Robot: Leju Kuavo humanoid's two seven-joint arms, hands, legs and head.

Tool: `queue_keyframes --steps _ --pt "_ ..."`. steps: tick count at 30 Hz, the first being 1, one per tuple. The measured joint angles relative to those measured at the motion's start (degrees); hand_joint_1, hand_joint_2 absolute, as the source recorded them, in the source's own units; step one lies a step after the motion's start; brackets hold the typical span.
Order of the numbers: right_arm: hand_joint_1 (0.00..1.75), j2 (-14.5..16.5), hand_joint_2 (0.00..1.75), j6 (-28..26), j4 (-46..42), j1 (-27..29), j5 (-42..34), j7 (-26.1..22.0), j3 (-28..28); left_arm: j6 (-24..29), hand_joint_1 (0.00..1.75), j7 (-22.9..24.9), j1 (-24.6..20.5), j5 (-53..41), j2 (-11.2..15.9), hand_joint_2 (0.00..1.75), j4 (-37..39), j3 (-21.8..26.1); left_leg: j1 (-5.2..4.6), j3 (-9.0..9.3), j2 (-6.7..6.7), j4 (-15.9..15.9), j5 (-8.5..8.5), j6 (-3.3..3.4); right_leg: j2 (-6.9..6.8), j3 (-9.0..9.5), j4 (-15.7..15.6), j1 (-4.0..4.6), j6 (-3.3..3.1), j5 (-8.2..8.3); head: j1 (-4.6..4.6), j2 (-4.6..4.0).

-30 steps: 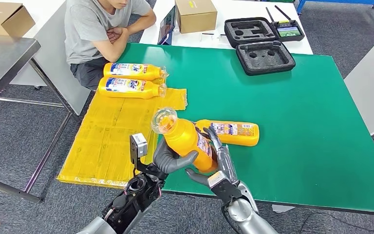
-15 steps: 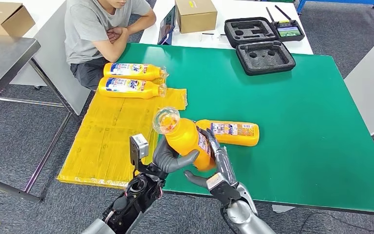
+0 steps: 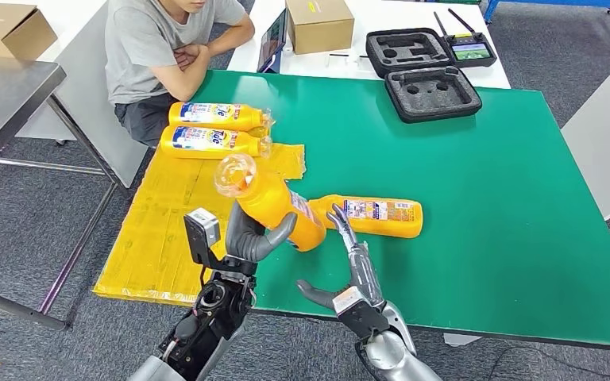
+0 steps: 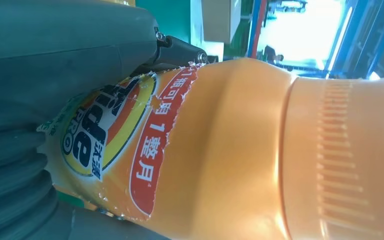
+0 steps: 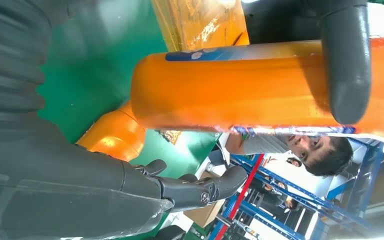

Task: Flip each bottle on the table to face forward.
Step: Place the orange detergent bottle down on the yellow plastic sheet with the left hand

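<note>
While the left hand grips an orange bottle raised and tilted above the near edge of the green table, the right hand stands empty beside it, fingers spread; a second bottle lies flat just behind, two more on the yellow sheet near a seated person
</note>
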Motion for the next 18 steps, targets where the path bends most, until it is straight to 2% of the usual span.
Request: queue_keyframes --steps 7,11,14,16,18 --pt "0.00 -0.1 1.75 0.5 -1.4 0.7 0.7 0.0 -0.1 3.8 1.74 0.0 0.5 -4.3 1.2 1.75 -2.5 4.2 0.00 0.00 0.00 0.0 0.00 0.00 0.00 -0.01 0.0 0.00 0.00 0.00 -0.01 -0.01" --pt "0.00 -0.1 1.75 0.8 -1.7 0.8 1.2 0.0 -0.2 17.5 1.72 0.0 -0.5 -17.4 3.6 1.75 -3.2 2.0 0.00 0.01 0.00 0.0 0.00 0.00 0.00 -0.02 0.0 0.00 0.00 0.00 -0.01 0.00" --pt "0.00 -0.1 1.75 1.0 -1.8 0.9 1.3 0.0 -0.4 23.9 1.73 0.2 -2.0 -23.8 5.3 1.75 -2.0 -0.2 0.00 0.01 0.00 0.0 0.01 0.00 -0.01 -0.01 0.0 0.00 0.00 0.00 0.00 -0.01" --pt "0.00 -0.1 1.75 1.1 -2.0 1.0 1.3 0.0 -0.5 29.3 1.74 2.1 -3.8 -30.9 6.4 1.75 0.9 -1.5 0.00 0.02 0.00 0.0 0.01 -0.01 0.00 -0.01 0.0 0.00 0.00 0.00 0.00 -0.01" --pt "0.00 -0.2 1.75 1.2 -2.1 1.0 1.1 0.0 -0.7 35.3 1.73 6.7 -6.3 -41.2 7.7 1.75 5.1 -2.7 0.00 0.03 0.01 0.0 0.02 -0.01 0.01 -0.01 0.0 0.00 0.00 0.01 0.00 0.00"
